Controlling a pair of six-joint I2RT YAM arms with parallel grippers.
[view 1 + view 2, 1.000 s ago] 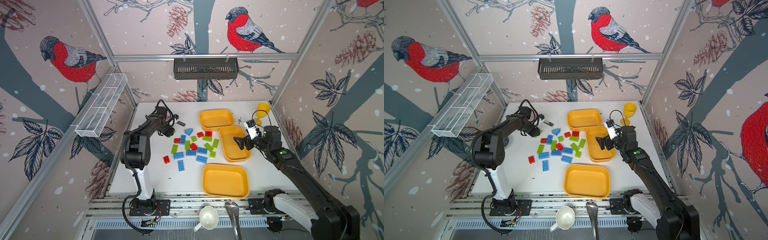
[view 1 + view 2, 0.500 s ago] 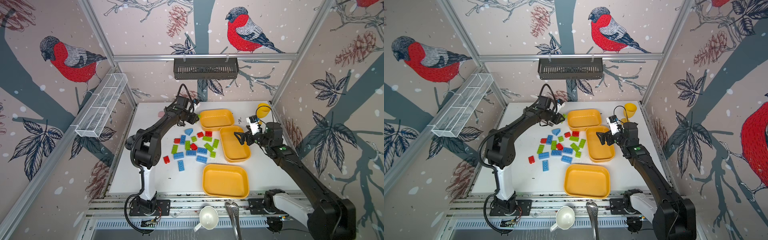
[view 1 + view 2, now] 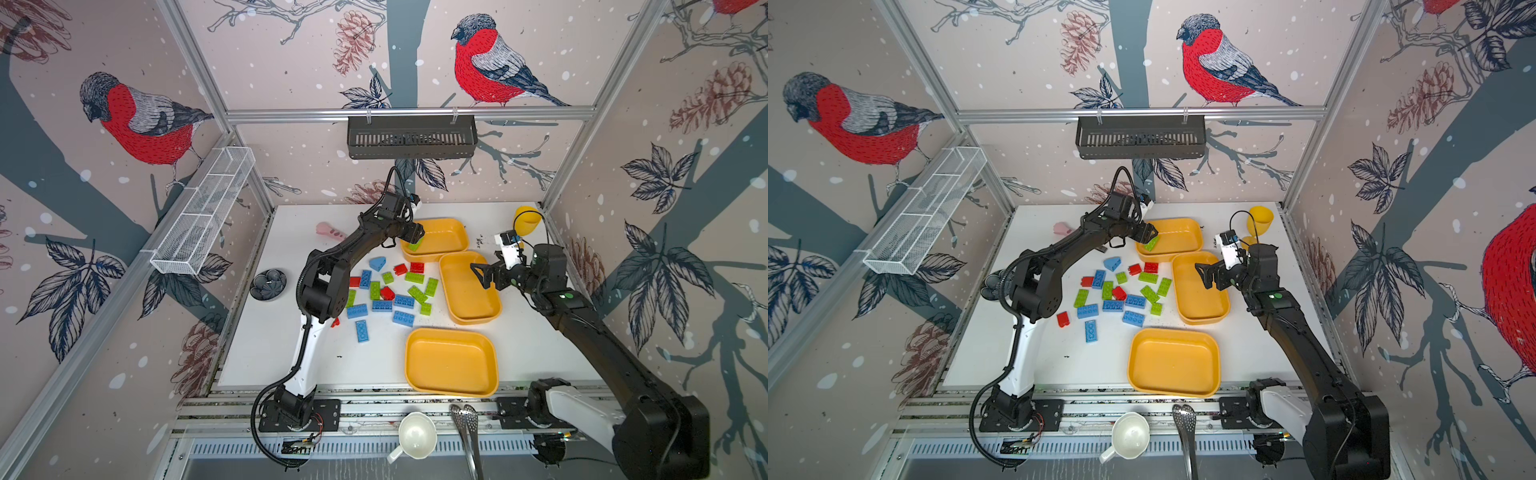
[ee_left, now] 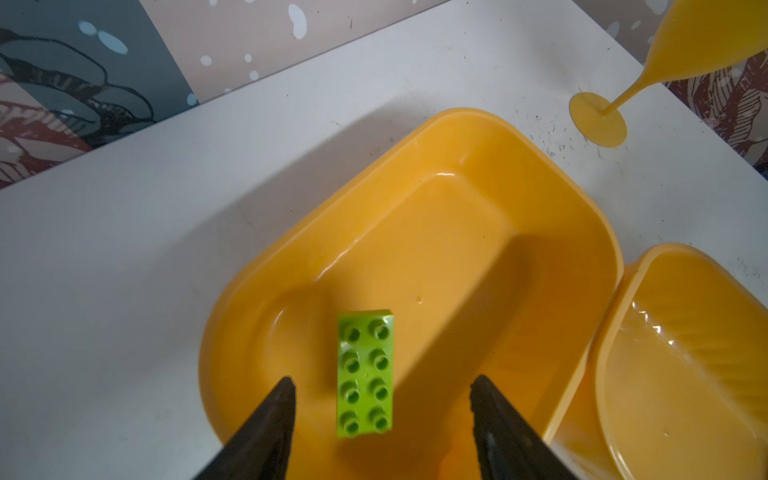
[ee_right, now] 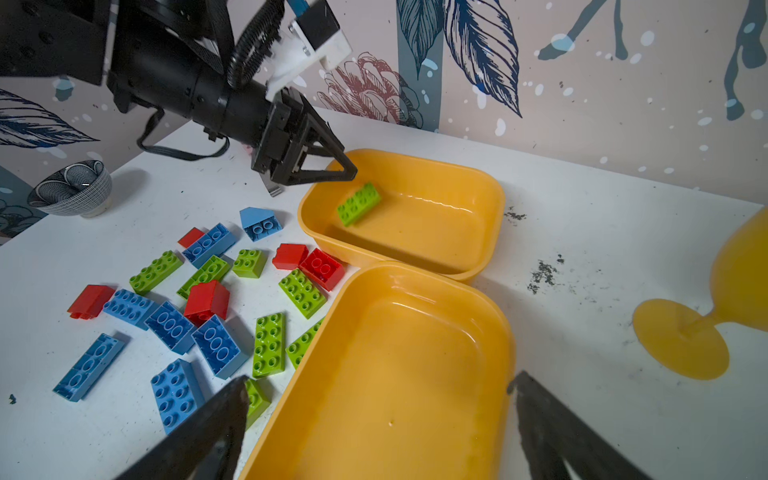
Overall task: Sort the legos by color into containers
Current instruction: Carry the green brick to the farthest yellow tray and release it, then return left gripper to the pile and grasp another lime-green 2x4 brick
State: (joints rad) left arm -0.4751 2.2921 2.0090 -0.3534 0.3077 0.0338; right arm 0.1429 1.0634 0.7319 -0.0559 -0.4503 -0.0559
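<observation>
Green brick point(image 4: 365, 374) loose inside far tray point(image 4: 419, 232), just below left tool point(image 4: 381, 379), tips parted, right tool point(image 5: 379, 381) spread, empty.

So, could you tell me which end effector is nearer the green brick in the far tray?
Left. The left end effector hovers just above the green brick; the right end effector is over the middle tray.

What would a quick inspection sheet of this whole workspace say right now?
Surface: white table, dark specks near the goblet.
Job's things: one green brick in the far tray; middle tray and near tray empty; other bricks loose on the table.
Clutter: goblet, patterned bowl, pink object, white cup.
Grippers: left pincer open above the green brick; right pincer open over the middle tray.
Cables: black cable looped beside the left arm's base.
Surroundings: bird wallpaper, black basket, white wire basket.
</observation>
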